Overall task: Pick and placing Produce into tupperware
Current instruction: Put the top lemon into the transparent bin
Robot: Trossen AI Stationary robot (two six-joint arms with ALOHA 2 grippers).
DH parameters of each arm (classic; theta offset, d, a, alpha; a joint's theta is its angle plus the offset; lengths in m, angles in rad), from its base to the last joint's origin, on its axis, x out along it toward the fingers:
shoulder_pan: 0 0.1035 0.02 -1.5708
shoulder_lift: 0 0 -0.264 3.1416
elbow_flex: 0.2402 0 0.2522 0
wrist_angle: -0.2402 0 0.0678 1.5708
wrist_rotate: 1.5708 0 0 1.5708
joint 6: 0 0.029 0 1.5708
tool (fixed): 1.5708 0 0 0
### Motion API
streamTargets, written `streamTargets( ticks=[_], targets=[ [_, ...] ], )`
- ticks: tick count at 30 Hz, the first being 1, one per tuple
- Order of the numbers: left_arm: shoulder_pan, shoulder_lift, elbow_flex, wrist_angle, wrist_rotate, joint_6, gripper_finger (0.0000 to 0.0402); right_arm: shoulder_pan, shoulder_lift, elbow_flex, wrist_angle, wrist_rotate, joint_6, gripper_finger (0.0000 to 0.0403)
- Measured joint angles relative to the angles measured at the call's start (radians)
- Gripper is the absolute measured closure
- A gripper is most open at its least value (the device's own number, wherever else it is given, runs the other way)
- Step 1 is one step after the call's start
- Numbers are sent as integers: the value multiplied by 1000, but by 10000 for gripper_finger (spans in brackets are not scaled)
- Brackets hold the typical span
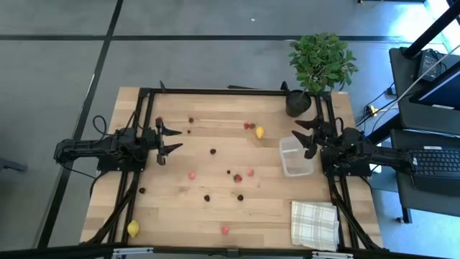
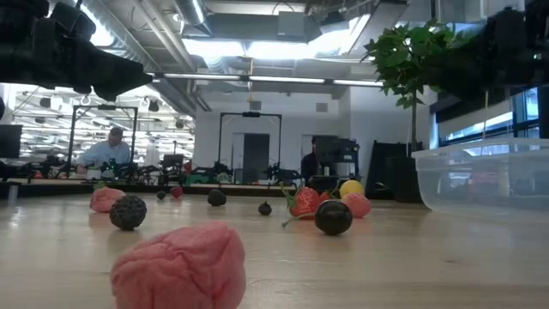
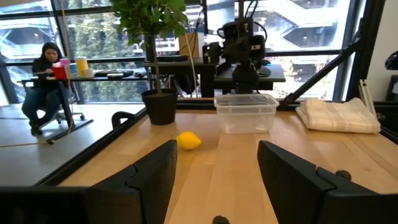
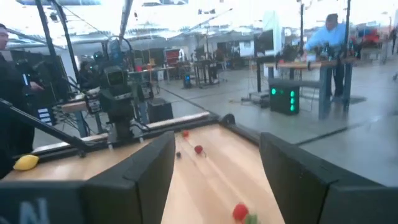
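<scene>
The produce lies scattered over the wooden table: a yellow piece [image 1: 259, 132] near red ones [image 1: 248, 126], a strawberry [image 1: 237, 178], pink bits [image 1: 192, 175], dark berries [image 1: 206, 197] and a second yellow piece [image 1: 133, 229] at the near left. The clear tupperware [image 1: 296, 157] stands on the table at the right, with nothing in it. My left gripper [image 1: 172, 140] waits open at the table's left side, level. My right gripper [image 1: 303, 137] is open above the tupperware's right rim. In the left wrist view the tupperware [image 3: 245, 112] shows beyond the yellow piece [image 3: 188, 140].
A black plant pot [image 1: 298, 103] stands at the far right corner, just behind the tupperware. A white checked cloth [image 1: 314, 223] lies at the near right. A black frame [image 1: 215, 91] borders the table. People sit at desks in the room beyond.
</scene>
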Motion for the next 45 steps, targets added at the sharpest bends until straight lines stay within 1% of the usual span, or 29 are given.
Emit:
streamTargets(
  ticks=[4, 7, 10, 14, 18, 21, 24, 26, 28, 29, 31, 36, 45],
  targets=[
    [0, 0, 0, 0, 0, 1, 184, 0, 81, 69, -24, 0, -52, 166],
    [0, 0, 0, 5, -11, 1, 184, 0, 200, 133, -38, 0, -79, 166],
    [0, 0, 0, 7, -26, 2, 184, 0, 355, 218, -57, 0, -85, 166],
    [0, 0, 0, 7, -46, 2, 184, 0, 578, 386, -193, 0, -155, 166],
    [0, 0, 0, 7, -51, 2, 184, -1, 789, 571, -355, 0, -295, 166],
    [0, 0, 0, 7, -51, 2, 184, -5, 926, 695, -460, 0, -379, 166],
    [0, 0, 0, 7, -51, 2, 184, -14, 1047, 798, -515, -1, -420, 166],
    [0, 0, 0, 7, -51, 2, 184, -29, 1123, 860, -546, -38, -432, 166],
    [0, 0, 0, 7, -51, 2, 184, -48, 1196, 912, -577, -112, -465, 166],
    [0, 0, 0, 7, -50, 2, 184, -57, 1231, 934, -588, -148, -477, 166],
    [0, 0, 0, 7, -50, 1, 184, -76, 1300, 973, -605, -185, -507, 166],
    [0, 0, 0, 7, -50, -1, 184, -127, 1445, 1025, -632, -190, -557, 166],
    [0, 0, 0, 7, -49, -1, 184, -185, 1635, 1028, -618, -193, -577, 166]
  ],
)
